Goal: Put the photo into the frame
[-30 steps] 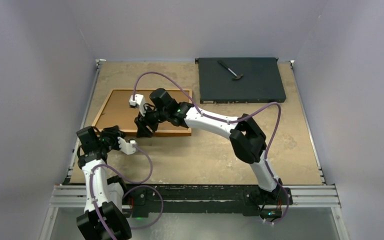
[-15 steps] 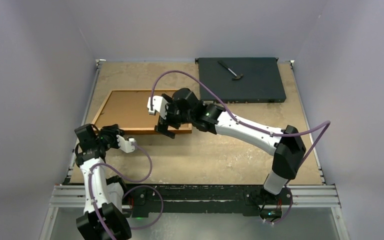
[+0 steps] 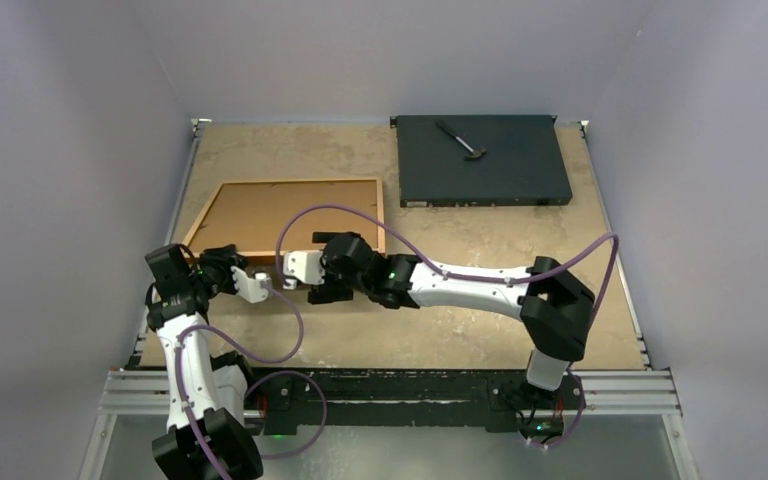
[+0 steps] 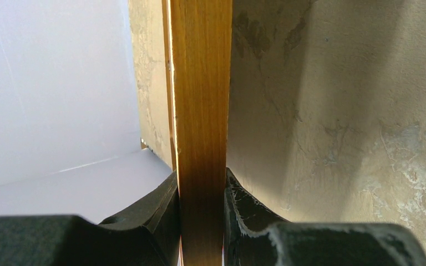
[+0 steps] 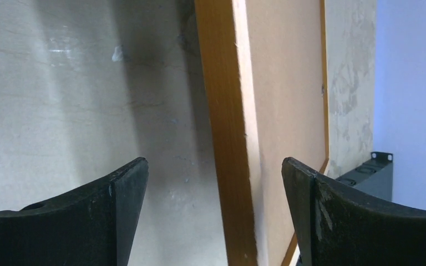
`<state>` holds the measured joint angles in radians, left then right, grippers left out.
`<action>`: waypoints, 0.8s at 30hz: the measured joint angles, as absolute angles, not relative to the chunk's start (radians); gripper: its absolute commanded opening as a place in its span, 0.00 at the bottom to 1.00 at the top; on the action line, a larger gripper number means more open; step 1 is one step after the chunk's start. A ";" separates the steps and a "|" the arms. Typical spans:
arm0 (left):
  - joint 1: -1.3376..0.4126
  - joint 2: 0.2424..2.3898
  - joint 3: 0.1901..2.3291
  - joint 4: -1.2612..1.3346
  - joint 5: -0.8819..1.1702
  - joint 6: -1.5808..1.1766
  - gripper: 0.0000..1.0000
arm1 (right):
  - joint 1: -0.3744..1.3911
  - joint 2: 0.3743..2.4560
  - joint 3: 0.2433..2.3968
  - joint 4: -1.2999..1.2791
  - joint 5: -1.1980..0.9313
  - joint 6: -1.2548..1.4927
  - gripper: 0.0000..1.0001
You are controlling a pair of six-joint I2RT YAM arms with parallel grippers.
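- Desk [image 3: 440, 335]: tan top, mottled and worn, with pale patches.
- Back wall [image 3: 380, 50], left wall [image 3: 50, 200] and right wall [image 3: 720, 200]: plain lilac-grey panels closing three desk edges.
- Aluminium rail [image 3: 625, 392]: runs along the near edge.
- Light: even, with soft shadows.

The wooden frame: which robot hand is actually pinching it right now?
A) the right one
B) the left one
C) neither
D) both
B: the left gripper is shut tight on the rail of the frame in its wrist view, while the right gripper has its jaws wide apart either side of the rail, not touching.
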<state>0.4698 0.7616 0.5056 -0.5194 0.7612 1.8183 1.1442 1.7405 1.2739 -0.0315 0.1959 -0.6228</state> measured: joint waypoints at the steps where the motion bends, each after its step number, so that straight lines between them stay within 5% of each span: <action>1: 0.470 0.762 0.507 -0.521 0.762 1.818 0.00 | 1.155 1.749 1.268 -0.006 0.221 -0.633 0.88; 5: 0.470 0.762 0.516 -0.529 0.765 1.818 0.00 | 1.167 1.767 1.242 0.066 0.292 -0.660 0.70; 8: 0.470 0.762 0.522 -0.533 0.767 1.817 0.00 | 1.167 1.767 1.239 0.107 0.340 -0.678 0.45; 14: 0.469 0.759 0.532 -0.516 0.783 1.808 0.00 | 1.169 1.767 1.239 0.128 0.379 -0.727 0.11; 19: 0.469 0.747 0.539 -0.492 0.790 1.803 0.41 | 1.177 1.763 1.237 0.138 0.402 -0.732 0.03; 22: 0.469 0.747 0.555 -0.464 0.789 1.736 0.79 | 1.178 1.758 1.238 0.132 0.401 -0.715 0.01; 24: 0.469 0.752 0.584 -0.439 0.789 1.658 0.84 | 1.178 1.751 1.250 0.104 0.400 -0.699 0.01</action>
<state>0.4686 0.7517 0.5842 -0.4385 0.7891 1.6585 1.1778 1.7512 1.2495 0.1043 0.4004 -0.6991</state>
